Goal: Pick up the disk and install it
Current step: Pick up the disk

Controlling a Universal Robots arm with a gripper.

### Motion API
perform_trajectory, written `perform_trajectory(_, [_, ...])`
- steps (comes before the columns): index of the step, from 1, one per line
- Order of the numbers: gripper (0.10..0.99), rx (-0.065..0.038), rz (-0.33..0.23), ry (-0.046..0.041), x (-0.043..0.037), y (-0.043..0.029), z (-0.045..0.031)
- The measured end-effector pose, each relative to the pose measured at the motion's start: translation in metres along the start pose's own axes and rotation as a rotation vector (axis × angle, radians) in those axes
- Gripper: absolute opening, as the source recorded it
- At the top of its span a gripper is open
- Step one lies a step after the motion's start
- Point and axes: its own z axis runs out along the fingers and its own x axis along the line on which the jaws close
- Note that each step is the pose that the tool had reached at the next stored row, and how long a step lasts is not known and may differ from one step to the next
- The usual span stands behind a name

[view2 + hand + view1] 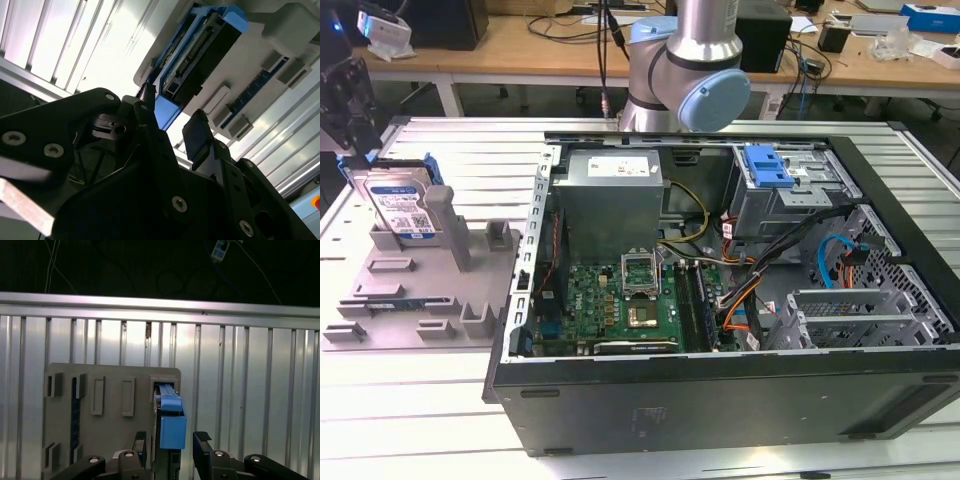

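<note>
The disk [405, 208] stands on edge in a slot of the grey holder plate [415, 300] at the exterior view's left, its white-and-blue label facing outward and its blue carrier frame around it. My gripper [355, 155] hangs just above the disk's far upper corner. In the first wrist view the disk's blue end [172, 426] lies between the two black fingers [202, 442], with a small gap on each side. The second wrist view shows the same: gripper [172, 125] open, straddling the disk's blue corner [165, 111], not clamped on it.
An open computer case [720, 400] lies to the holder's right, with motherboard, cables and a drive cage carrying a blue latch [770, 165]. The arm's base [690, 70] stands behind the case. The table top [470, 150] is slatted aluminium.
</note>
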Motion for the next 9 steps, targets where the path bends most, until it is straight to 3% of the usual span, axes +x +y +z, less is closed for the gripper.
perform_trajectory(9, [0.498,0.000,0.000,0.0000,-0.0009,-0.0001,0.0042])
